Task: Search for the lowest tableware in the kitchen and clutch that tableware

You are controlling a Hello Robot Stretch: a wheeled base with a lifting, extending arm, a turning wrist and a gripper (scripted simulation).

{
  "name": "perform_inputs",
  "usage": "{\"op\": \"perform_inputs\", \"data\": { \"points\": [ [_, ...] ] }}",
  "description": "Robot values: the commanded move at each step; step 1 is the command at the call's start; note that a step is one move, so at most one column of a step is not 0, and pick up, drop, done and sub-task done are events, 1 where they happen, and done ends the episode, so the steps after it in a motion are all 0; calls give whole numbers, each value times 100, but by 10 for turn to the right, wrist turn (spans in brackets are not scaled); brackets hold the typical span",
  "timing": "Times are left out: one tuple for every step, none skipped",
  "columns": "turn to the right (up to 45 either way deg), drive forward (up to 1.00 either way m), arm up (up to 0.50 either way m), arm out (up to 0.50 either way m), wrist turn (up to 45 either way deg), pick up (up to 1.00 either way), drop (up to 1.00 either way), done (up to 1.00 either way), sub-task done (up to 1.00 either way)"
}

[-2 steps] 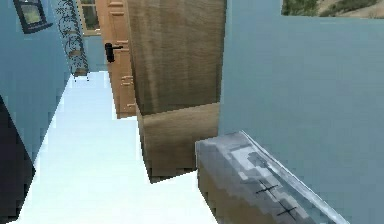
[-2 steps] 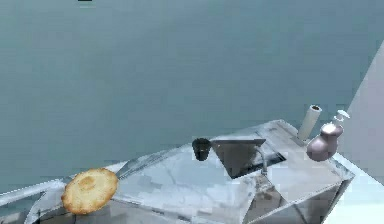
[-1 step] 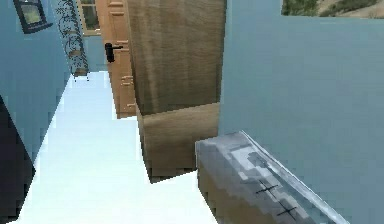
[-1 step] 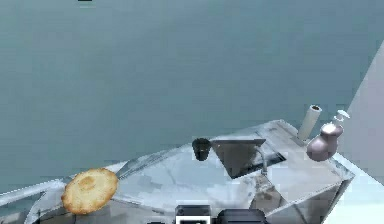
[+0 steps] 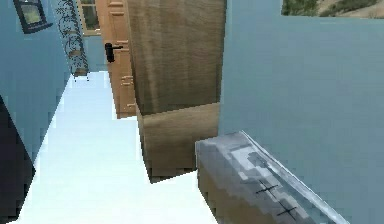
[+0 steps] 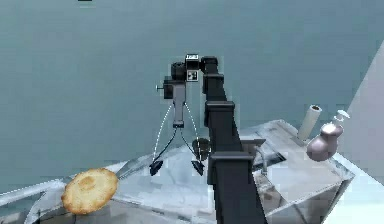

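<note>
Pincer [image 6: 176, 168] hung at the counter [image 6: 296, 178]; spread wide apart. Small dark item [image 6: 203, 150] sat just right of it, so clutching seemingly not yet done.

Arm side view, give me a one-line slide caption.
Gripper at a grey countertop, a round golden loaf to the picture's left, a pinkish soap pump bottle to its right.
</note>
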Motion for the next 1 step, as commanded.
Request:
{"op": "perform_inputs", "data": {
  "points": [
    [0, 0, 0, 0, 450, 0, 0, 0, 0]
  ]
}}
